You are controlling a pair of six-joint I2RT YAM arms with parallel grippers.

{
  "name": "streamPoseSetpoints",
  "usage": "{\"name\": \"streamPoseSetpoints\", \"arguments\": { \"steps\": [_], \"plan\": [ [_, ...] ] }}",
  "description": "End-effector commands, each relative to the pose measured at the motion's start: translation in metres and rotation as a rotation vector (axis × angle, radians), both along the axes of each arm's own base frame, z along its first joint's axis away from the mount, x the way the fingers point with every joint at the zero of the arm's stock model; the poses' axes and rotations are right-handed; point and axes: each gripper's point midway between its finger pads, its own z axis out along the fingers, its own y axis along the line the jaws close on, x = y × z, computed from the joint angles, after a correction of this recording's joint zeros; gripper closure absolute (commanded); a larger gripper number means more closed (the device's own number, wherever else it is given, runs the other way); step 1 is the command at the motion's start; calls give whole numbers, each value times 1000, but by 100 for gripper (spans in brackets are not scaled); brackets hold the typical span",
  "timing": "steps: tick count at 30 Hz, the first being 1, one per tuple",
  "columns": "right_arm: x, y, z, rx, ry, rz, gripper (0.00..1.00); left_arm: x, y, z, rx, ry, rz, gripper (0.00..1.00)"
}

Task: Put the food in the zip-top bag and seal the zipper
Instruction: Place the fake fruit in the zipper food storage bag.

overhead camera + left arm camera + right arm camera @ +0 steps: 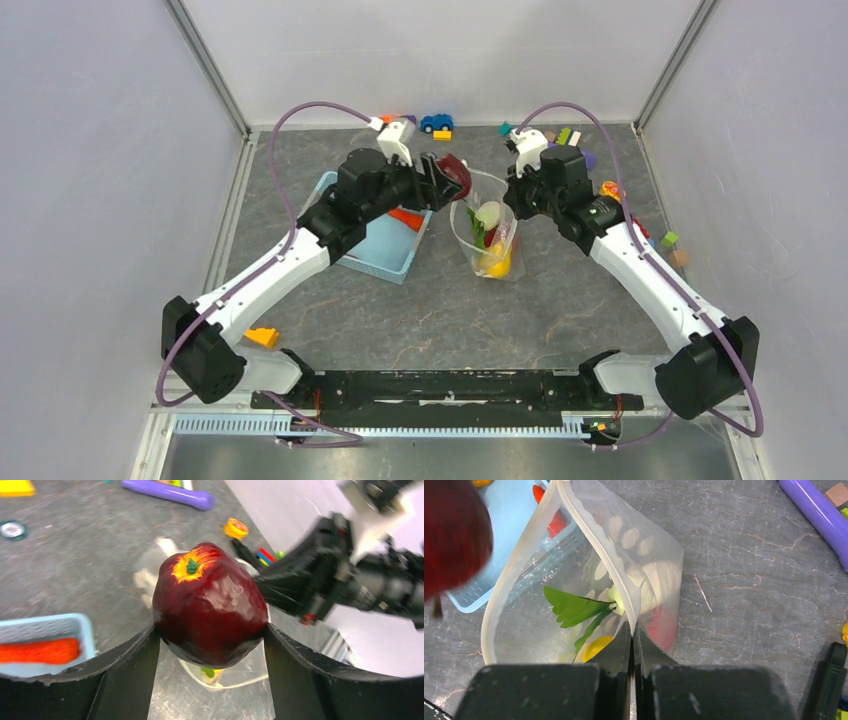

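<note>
My left gripper (210,640) is shut on the dark maroon piece (209,607), a glossy round fruit with a yellow top and green stem. It holds it in the air just left of the bag's open mouth (452,175). The clear zip-top bag (574,590) stands open, held up by my right gripper (633,630), which is shut on its rim. Inside lie the white radish with green leaves (574,609), the yellow pepper (594,647) and the red tomato (661,627). The orange carrot (40,651) lies in the basket.
The light-blue lattice basket (385,258) sits left of the bag under my left arm. A long purple cylinder (819,515) lies at the back right. Coloured blocks and a blue car (436,122) line the back wall. An orange block (262,337) lies near left.
</note>
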Motion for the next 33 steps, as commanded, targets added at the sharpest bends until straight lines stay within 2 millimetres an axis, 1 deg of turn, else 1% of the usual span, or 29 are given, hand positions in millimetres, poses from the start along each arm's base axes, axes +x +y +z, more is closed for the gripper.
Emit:
{"name": "streamPoseSetpoints", "arguments": {
  "steps": [1,4,6,11,15,18,21,23,27,28,30,33],
  "plan": [
    [0,4,24,57,-64,11,97,-22,-31,43,2,-196,-167,79],
    [-1,5,26,70,-60,13,97,-24,-46,40,9,-194,-214,79],
    [-2,5,29,75,-62,11,97,-23,-54,32,36,-180,-231,79],
    [-4,4,41,90,-84,6,97,-17,-62,5,102,-129,-239,79],
    [-3,2,44,95,-89,-12,97,-16,-62,-17,158,-91,-241,77],
    [-2,2,45,99,-89,-18,97,-10,-58,-30,199,-66,-199,74],
    [-1,3,48,105,-96,-18,97,-6,-58,-39,223,-50,-188,73],
    [-1,3,49,108,-99,-15,97,-5,-59,-40,230,-46,-190,71],
    [-2,5,50,110,-100,-1,97,-1,-62,-44,239,-38,-191,65],
    [-2,6,50,110,-101,3,97,0,-62,-45,243,-37,-189,63],
    [-2,6,52,108,-107,7,96,1,-64,-46,250,-37,-192,55],
    [-3,5,54,105,-115,10,96,0,-65,-45,253,-41,-204,34]
  ]
}}
